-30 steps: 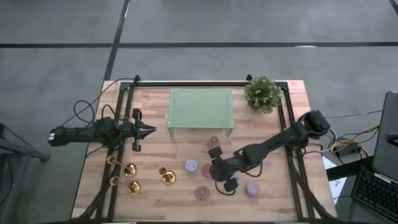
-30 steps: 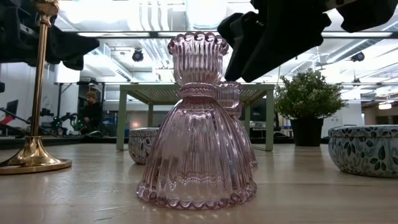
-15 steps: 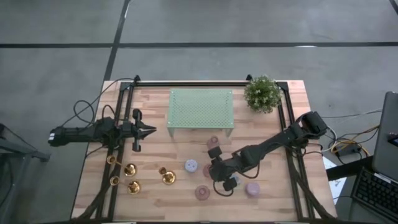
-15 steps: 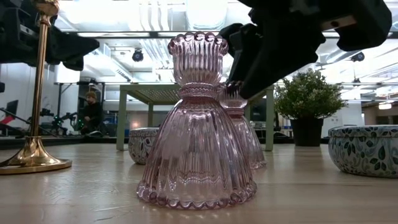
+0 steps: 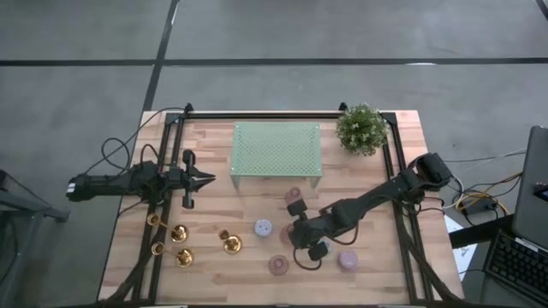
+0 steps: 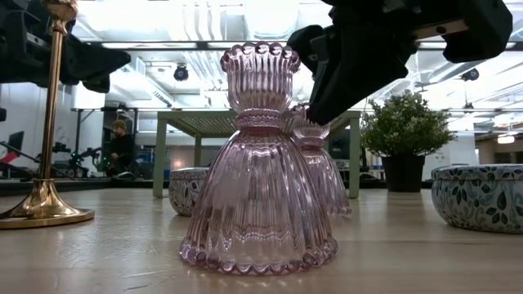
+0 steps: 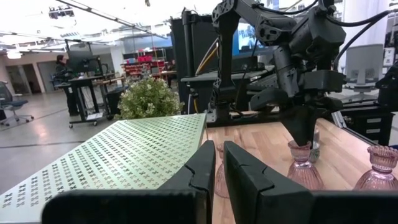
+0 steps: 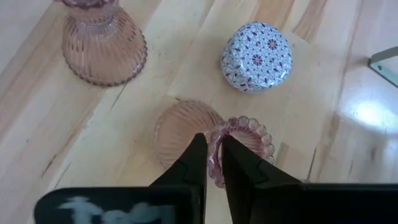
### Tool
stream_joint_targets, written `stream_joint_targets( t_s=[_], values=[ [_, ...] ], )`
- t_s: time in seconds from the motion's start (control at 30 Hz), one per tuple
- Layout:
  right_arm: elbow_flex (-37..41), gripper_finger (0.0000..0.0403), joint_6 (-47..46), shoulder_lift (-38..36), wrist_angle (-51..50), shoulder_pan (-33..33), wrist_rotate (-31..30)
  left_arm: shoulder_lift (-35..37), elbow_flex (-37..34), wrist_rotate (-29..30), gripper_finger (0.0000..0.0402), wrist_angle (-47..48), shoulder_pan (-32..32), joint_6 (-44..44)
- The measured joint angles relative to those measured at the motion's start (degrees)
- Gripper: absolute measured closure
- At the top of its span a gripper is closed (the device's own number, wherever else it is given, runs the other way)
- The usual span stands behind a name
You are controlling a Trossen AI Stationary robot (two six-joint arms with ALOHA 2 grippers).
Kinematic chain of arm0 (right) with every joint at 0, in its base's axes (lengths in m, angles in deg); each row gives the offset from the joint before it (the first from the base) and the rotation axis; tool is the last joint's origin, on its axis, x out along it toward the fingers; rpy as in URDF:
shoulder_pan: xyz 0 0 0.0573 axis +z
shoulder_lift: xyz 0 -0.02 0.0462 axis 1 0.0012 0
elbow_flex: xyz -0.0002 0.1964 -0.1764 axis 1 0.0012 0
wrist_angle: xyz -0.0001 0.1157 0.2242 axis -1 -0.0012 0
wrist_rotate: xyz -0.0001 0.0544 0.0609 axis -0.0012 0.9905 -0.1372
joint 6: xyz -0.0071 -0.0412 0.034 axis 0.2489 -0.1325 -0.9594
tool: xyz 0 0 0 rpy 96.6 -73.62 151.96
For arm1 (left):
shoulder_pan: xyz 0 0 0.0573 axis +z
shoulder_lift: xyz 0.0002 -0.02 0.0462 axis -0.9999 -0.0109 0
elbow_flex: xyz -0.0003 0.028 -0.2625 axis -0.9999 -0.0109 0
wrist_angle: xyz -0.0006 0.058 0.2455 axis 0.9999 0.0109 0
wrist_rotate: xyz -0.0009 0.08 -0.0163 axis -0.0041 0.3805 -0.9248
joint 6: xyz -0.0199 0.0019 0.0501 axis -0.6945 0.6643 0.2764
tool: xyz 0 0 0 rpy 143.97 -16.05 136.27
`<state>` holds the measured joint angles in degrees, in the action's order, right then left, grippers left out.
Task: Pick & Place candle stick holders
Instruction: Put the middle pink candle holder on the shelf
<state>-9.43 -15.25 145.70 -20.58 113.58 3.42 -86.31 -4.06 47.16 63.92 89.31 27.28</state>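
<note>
My right gripper (image 5: 295, 233) reaches down at the table's middle right and is shut on a pink ribbed glass candle holder (image 8: 186, 127), which also shows in the low view (image 6: 320, 167) behind a second pink holder (image 6: 260, 163). Two more pink holders (image 5: 294, 196) (image 5: 347, 260) stand on their flared bases nearby. Several gold candle stick holders (image 5: 181, 244) stand at the near left; no gripper touches them. My left gripper (image 5: 205, 180) hovers shut and level at the left side. My right gripper pinches the beaded rim of the pink holder's cup (image 8: 219, 144) between its two fingers, one inside the cup and one outside. The fingers (image 8: 198, 158) slant down from the table's right. The holder stands with its flared base (image 6: 331, 208) on the table.
Two blue patterned tins (image 5: 263, 228) (image 5: 318, 251) sit close to the held holder. A green perforated stand (image 5: 276, 150) and a potted plant (image 5: 361, 128) are at the far side. A black frame rail (image 5: 398, 197) runs along the table's sides.
My right gripper has tipped a little lower and shut on the rim of the pink holder's cup. That holder has shifted slightly toward the table's right, its base still on the wood.
</note>
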Motion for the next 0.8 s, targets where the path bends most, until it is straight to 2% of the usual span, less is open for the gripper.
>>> stream_joint_targets(
  t_s=[0.6,0.8],
  values=[
    [-9.52,0.0383,-0.40,0.06,-11.93,0.23,0.52,0.00,0.00,0.00,0.0364,-0.12,0.00,0.01],
    [-14.80,0.0384,-0.25,-0.11,-19.47,0.21,-0.46,-0.02,0.00,0.00,0.0364,-0.08,0.01,-0.01]
  ],
)
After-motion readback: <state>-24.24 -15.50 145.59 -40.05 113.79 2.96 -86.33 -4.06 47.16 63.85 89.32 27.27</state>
